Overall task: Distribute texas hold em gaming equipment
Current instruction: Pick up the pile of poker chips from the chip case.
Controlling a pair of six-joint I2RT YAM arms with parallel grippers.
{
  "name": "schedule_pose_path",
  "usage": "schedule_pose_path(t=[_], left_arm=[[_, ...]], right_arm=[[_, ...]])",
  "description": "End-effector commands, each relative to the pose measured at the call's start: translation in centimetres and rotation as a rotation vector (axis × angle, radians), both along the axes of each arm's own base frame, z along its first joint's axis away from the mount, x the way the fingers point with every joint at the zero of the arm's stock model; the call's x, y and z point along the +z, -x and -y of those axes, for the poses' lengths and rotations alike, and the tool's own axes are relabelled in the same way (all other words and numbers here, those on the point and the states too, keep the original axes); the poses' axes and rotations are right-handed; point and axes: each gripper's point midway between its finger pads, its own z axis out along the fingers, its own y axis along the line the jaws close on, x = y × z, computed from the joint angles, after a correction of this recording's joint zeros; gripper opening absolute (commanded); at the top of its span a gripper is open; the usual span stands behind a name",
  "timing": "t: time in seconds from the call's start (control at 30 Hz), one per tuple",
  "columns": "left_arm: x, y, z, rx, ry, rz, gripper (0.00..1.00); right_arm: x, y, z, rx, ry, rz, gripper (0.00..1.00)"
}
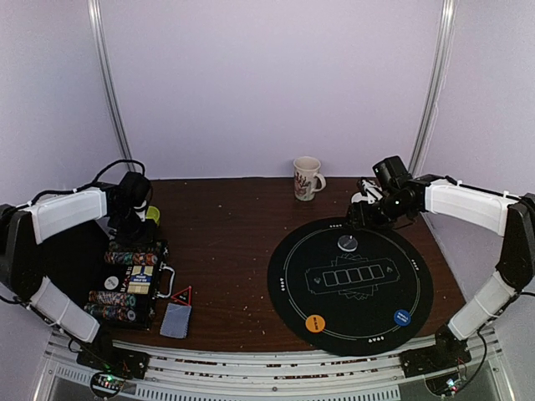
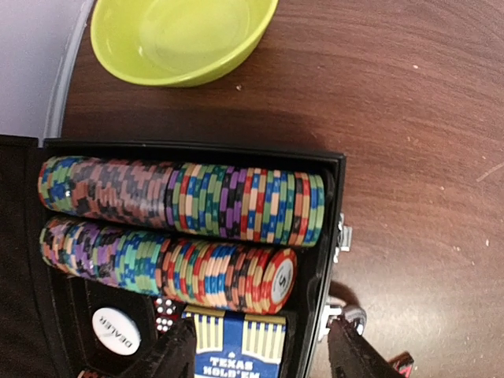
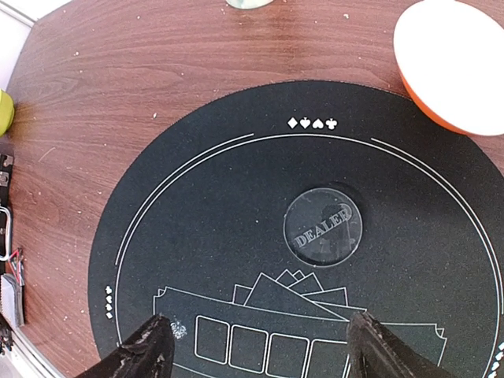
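Note:
My left gripper (image 2: 264,358) stands open over the black case (image 1: 159,276). One finger is inside beside the blue Texas Hold'em card box (image 2: 236,346), the other outside the case wall. Two rows of multi-coloured striped poker chips (image 2: 181,201) lie in the case above the box. A grey-blue card deck (image 1: 175,320) lies on the table by the case. On the round black mat (image 1: 288,280) sit the clear dealer button (image 3: 323,223), an orange button (image 1: 315,322) and a blue button (image 1: 402,317). My right gripper (image 3: 256,354) hovers open above the mat, empty.
A lime-green bowl (image 2: 181,35) sits just beyond the case. An orange bowl (image 3: 453,63) stands at the mat's far right edge. A white patterned mug (image 1: 307,178) is at the back. A red triangle (image 1: 182,294) lies by the deck. A white dealer disc (image 2: 116,331) and dice (image 2: 163,315) are in the case.

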Motion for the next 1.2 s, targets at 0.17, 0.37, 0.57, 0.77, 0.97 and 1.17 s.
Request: schedule_pose_path(t=[0.17,0.37,0.57,0.77,0.97,1.17], left_arm=[[-2.8,-1.7,-0.6,0.025,-0.025,-0.001,0.51],[-4.2,-0.7,-1.7,0.063,-0.068,-0.041,0.49],[-4.1,-0.4,-1.9,0.063,-0.075,-0.03,0.49],[-4.5,-0.5,-1.6,0.051,-0.065,-0.03,0.48],[-5.2,-0.7,-2.1,0.027,-0.107,-0.04,0.48],[-6.1,-0.6,1.0,-0.047,0.058,-0.032,0.47]], right_arm=[[0.4,-0.6,-0.5,0.03,0.017,-0.003,0.78],[0.3,-0.6,-0.6,0.027,0.013,-0.014,0.78],[0.4,-0.7,-0.7,0.024,0.009,-0.014,0.78],[0.4,-0.5,-0.6,0.022,0.009,-0.016,0.78],[0.3,-0.3,-0.6,0.022,0.014,-0.018,0.78],[0.4,-0.4,-0.7,0.021,0.011,-0.018,0.78]])
